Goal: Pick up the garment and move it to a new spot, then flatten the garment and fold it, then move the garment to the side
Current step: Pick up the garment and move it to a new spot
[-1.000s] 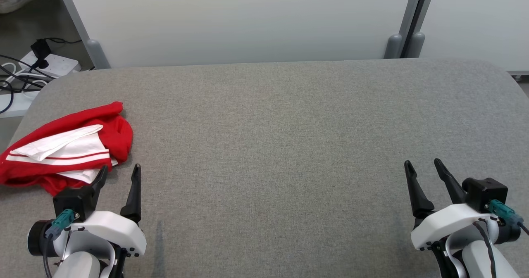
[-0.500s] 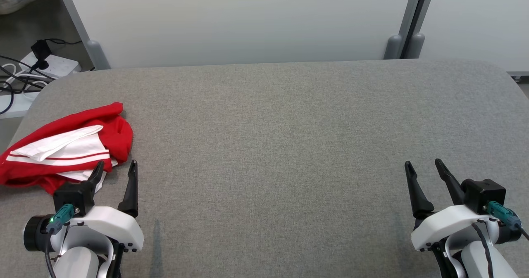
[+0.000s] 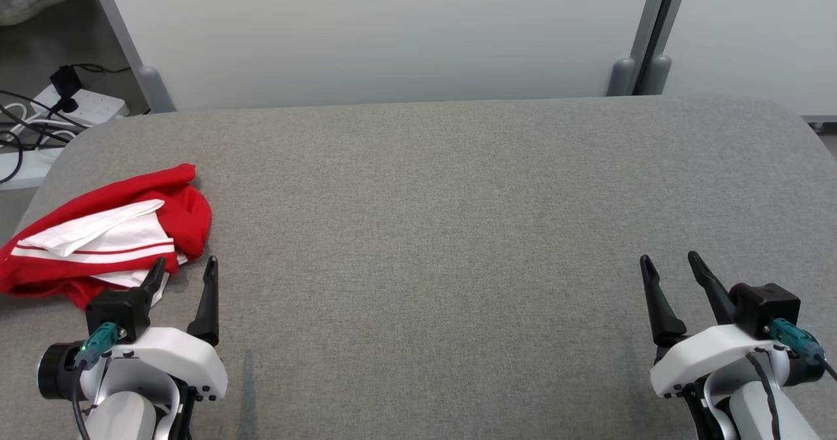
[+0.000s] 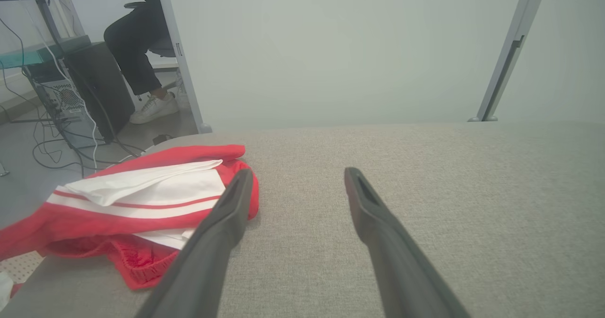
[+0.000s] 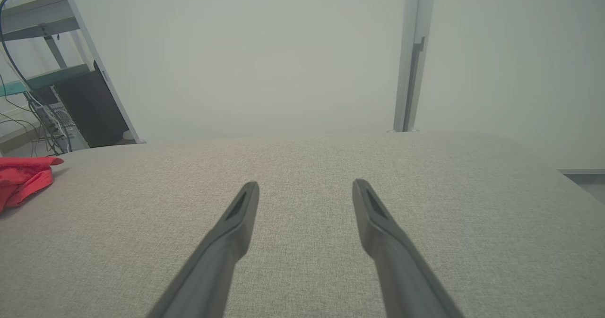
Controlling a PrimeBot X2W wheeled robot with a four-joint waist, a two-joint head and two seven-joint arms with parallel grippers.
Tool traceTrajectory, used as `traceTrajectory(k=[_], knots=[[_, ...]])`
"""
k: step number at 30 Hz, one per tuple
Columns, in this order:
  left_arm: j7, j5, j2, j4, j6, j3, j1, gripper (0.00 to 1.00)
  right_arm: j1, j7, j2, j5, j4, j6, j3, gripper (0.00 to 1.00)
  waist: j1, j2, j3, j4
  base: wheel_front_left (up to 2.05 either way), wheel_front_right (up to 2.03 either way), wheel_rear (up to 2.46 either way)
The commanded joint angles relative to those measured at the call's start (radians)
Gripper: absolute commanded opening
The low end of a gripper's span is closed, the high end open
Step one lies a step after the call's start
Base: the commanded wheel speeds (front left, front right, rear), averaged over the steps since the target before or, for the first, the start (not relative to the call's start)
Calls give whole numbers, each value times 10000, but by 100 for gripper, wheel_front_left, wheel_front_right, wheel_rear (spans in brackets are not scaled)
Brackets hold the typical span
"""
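Grey fabric covers the table point(image 3: 458, 198), which runs the width of the head view with pale partition panels point(image 3: 392, 34) standing behind it. Off its far left corner, on the floor, lie one white power strip point(image 3: 85, 103) and a tangle of dark cables point(image 3: 19, 133). In the left wrist view a seated person's leg point(image 4: 132, 63) and pale shoe point(image 4: 153, 107) show beyond the table.

One garment point(image 3: 98, 231), red with white panels and thin red stripes, lies in a crumpled heap at the table's left edge, near the robot's side. Just beside its near right corner sits the left gripper point(image 3: 186, 263), jaws spread wide and holding nothing. One fingertip overlaps the cloth in the head view, though whether it touches cannot be told.

The middle of the table is bare. At the far right the right gripper point(image 3: 669, 258) rests low, its fingers parted and empty, well apart from the garment.

By count there are one garment, two grippers and one table.

The garment looks light, soft and limp, so it will likely sag and trail when lifted rather than keep its shape. A sensible hold would be the thick red bunched edge nearest the left gripper, where several layers give the fingers something to pinch. The ribbed hem seen in the left wrist view is another candidate. A pinch on a single thin layer may slip or lift only part of the heap.
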Motion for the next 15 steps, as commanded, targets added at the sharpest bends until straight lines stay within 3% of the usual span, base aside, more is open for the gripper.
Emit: traceTrajectory(k=[1,7,15], knots=[[7,-59,356,-170,99,304,-554,100,-317,-141,-30,103,-232,71,129,100,0,0,-2,12,0,0,0],[-22,-134,316,-87,111,261,-650,100,-293,-141,-40,68,-259,71,38,100,0,0,23,350,0,0,0],[-199,-281,301,61,221,356,-684,100,-399,-141,21,107,-375,71,380,100,0,0,92,1457,0,0,0]])
